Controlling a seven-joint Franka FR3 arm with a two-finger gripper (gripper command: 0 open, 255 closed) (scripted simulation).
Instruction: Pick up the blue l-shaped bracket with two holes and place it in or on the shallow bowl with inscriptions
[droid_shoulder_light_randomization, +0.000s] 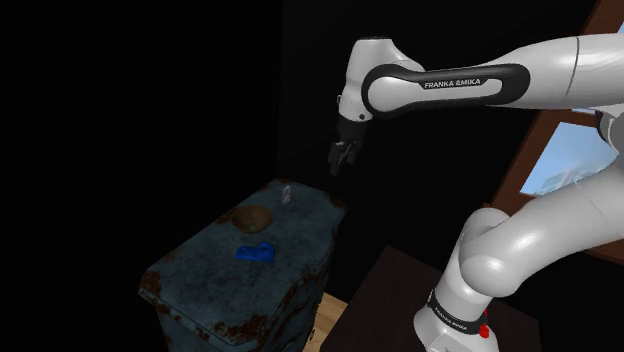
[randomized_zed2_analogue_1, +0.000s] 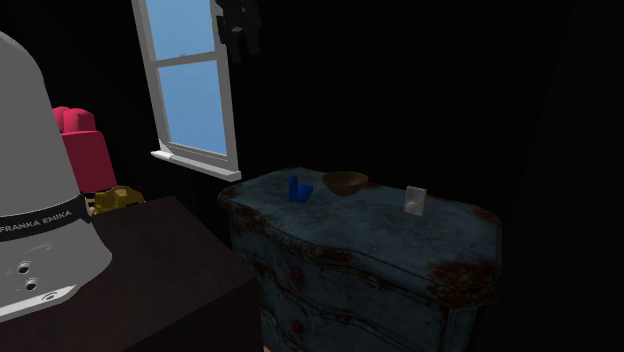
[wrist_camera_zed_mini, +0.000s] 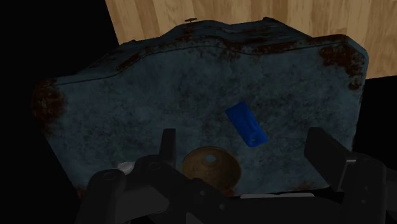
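Observation:
The blue L-shaped bracket (droid_shoulder_light_randomization: 256, 251) (randomized_zed2_analogue_1: 298, 189) (wrist_camera_zed_mini: 245, 124) lies on the worn blue cabinet top (droid_shoulder_light_randomization: 210, 270) (wrist_camera_zed_mini: 127, 102). Just beside it sits the shallow brown bowl (droid_shoulder_light_randomization: 253, 216) (randomized_zed2_analogue_1: 344, 181) (wrist_camera_zed_mini: 210, 167), with nothing in it. My black gripper (droid_shoulder_light_randomization: 343, 155) (wrist_camera_zed_mini: 245, 153) hangs well above the cabinet, over the end where the bowl stands. Its fingers (wrist_camera_zed_mini: 167, 146) stand wide apart and hold nothing. In the second exterior view the gripper (randomized_zed2_analogue_1: 238, 25) is a dark shape high up by the window.
A small pale upright object (droid_shoulder_light_randomization: 287, 194) (randomized_zed2_analogue_1: 414, 200) stands on the cabinet past the bowl. The cabinet has rusty edges (randomized_zed2_analogue_1: 470, 280). A bright window (randomized_zed2_analogue_1: 190, 90), a red seat (randomized_zed2_analogue_1: 80, 140) and my dark stand (randomized_zed2_analogue_1: 160, 280) are nearby. Wooden floor (wrist_camera_zed_mini: 191, 16) lies beyond the cabinet.

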